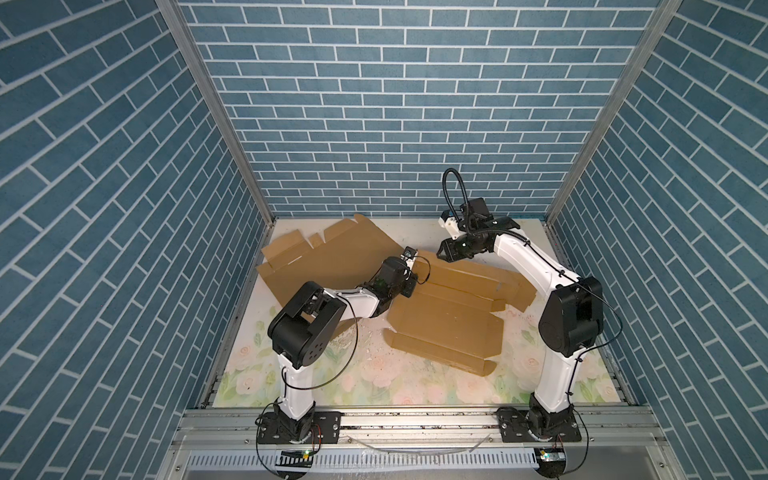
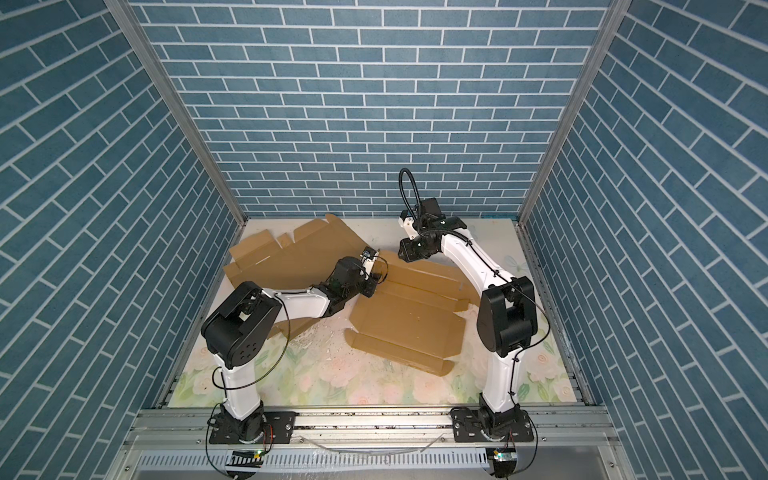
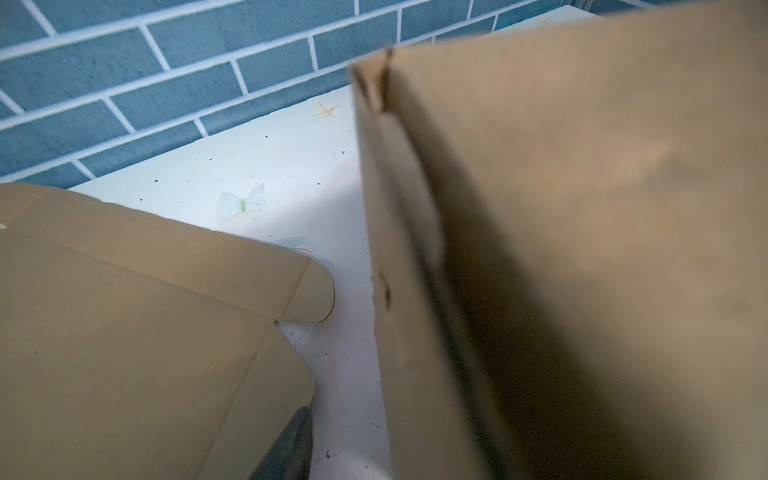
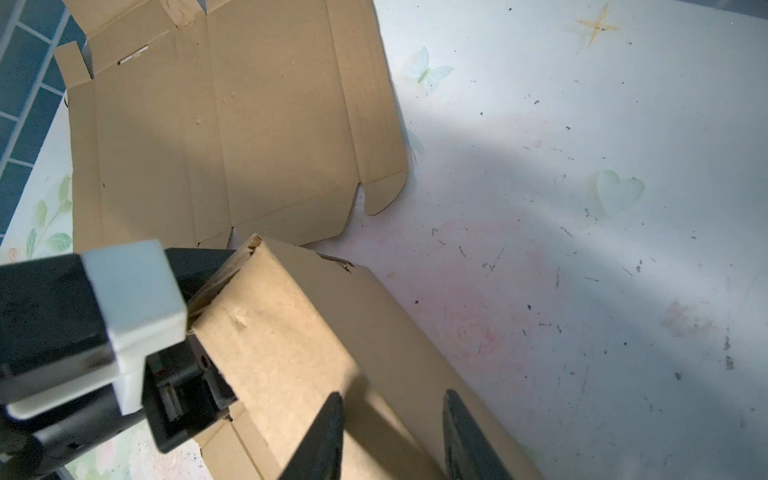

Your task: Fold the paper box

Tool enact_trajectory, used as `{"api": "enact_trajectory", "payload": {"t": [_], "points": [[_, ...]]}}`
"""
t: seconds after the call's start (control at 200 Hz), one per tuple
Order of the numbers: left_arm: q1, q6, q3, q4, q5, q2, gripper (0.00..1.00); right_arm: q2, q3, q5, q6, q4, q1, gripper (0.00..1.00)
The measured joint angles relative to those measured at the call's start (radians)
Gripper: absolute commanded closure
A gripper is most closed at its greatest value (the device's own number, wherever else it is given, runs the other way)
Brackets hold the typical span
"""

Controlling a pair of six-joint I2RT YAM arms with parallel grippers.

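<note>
Right pincer straddles paper box flap edge.

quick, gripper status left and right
left gripper: half open, only one finger shows
right gripper: open, fingers apart above the paper box flap

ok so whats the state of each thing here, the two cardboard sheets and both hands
near cardboard sheet: partly folded, one panel raised, the rest flat
far cardboard sheet: unfolded, lying flat
left hand: at the raised panel, jaws half open
right hand: open, fingers apart over the raised panel
</note>
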Motion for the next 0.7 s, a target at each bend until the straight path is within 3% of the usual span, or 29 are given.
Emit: {"api": "enact_trajectory", "payload": {"t": [0.205, 0.49, 0.605, 0.7], "points": [[-0.004, -0.016, -0.044, 0.053, -0.045, 0.001, 0.41, 0.0, 0.0, 0.0, 0.0, 0.002, 0.0, 0.62], [-0.006, -0.021, -0.076, 0.099, -0.044, 0.002, 0.4, 0.0, 0.0, 0.0, 0.0, 0.004, 0.0, 0.64], [-0.006, -0.025, -0.056, 0.098, -0.047, 0.016, 0.44, 0.0, 0.0, 0.002, 0.0, 0.008, 0.0, 0.65], [-0.006, -0.028, -0.037, 0.098, -0.055, 0.03, 0.53, 0.0, 0.0, 0.002, 0.0, 0.01, -0.001, 0.65]]}}
